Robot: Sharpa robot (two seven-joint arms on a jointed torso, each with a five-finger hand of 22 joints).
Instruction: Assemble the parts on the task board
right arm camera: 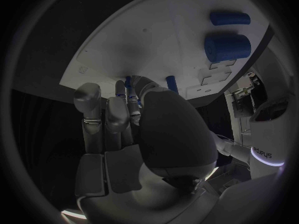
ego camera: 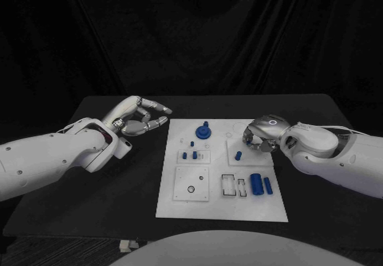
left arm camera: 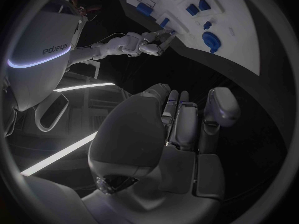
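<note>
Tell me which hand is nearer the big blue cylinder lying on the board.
Right. The right hand hovers over the task board just beyond the big blue cylinder; the left hand is off the board's left side.

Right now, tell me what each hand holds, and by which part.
Left hand: nothing, off the task board. Right hand: fingers at a small blue peg; a grip cannot be told.
</note>
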